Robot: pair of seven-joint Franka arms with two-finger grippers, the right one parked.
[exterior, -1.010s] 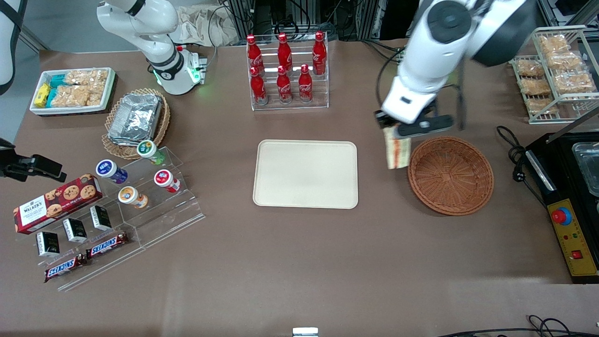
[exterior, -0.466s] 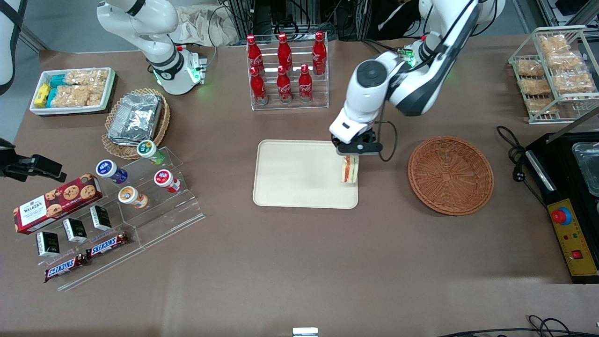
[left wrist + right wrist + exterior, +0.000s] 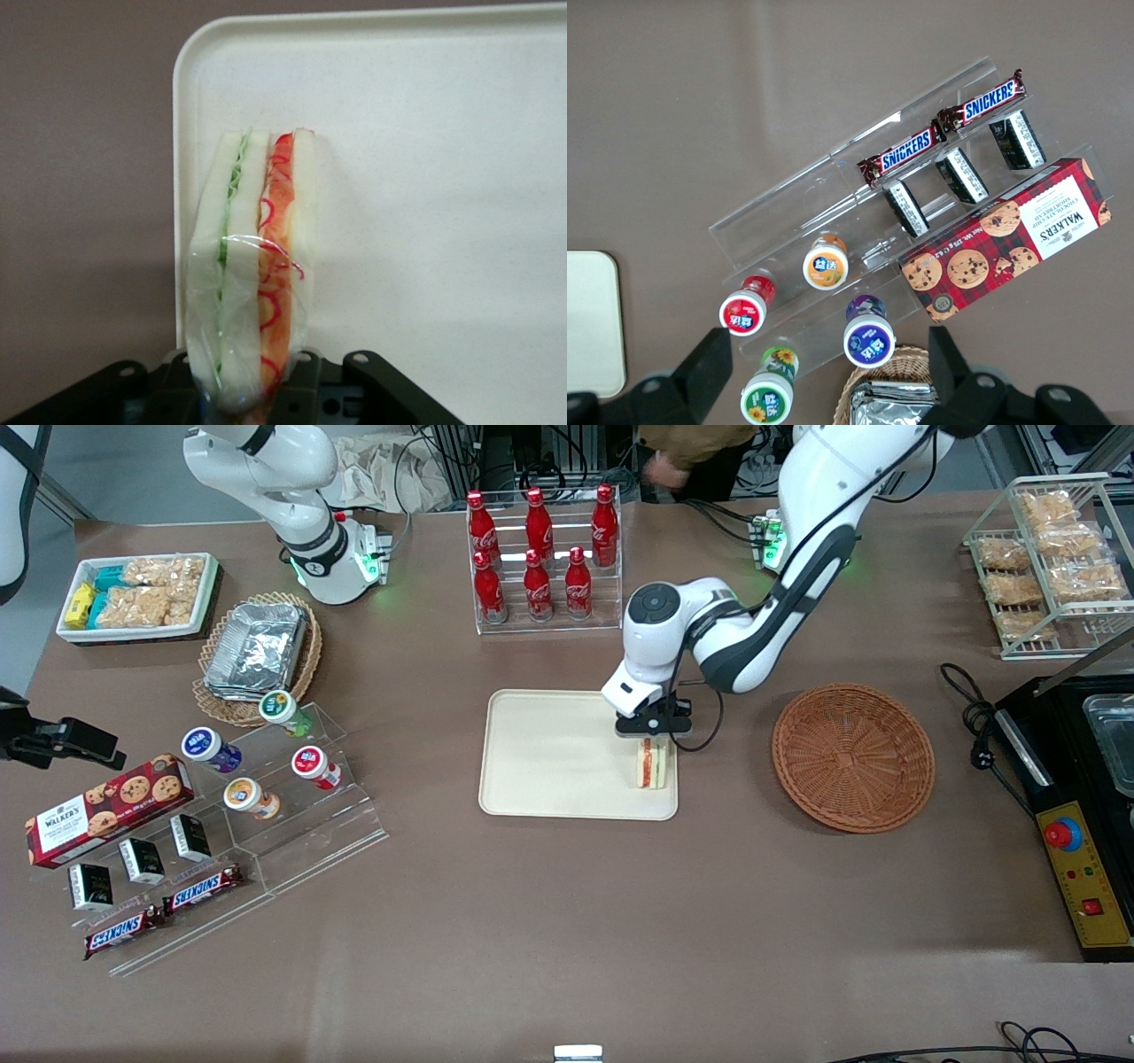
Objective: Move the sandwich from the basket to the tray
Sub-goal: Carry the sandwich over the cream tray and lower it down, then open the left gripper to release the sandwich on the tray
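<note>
Off toward the parked arm's end of the table from the gripper, a red tartan box of chocolate-chip cookies reads "WALKER'S", and two brown chocolate bars nearer the front camera read "SNICKERS" in white and blue. Small black cartons sit between them on the clear acrylic stepped stand, their print too small to read, as are the labels on the round-lidded cups above.

The left arm's black two-finger gripper hangs low over the flat cream-beige plastic tray, at the tray's edge nearest the working arm. It is clamped on the small triangular sandwich of white bread with green and orange-red filling, wrapped in clear film, which stands on edge just beneath it on the tray, close to the tray's rim. Farther from the front camera than the gripper, six red bottles in a clear rack carry white "Coca-Cola" script.

Toward the working arm's end, well apart from the gripper, lies the round reddish-brown wicker basket.
</note>
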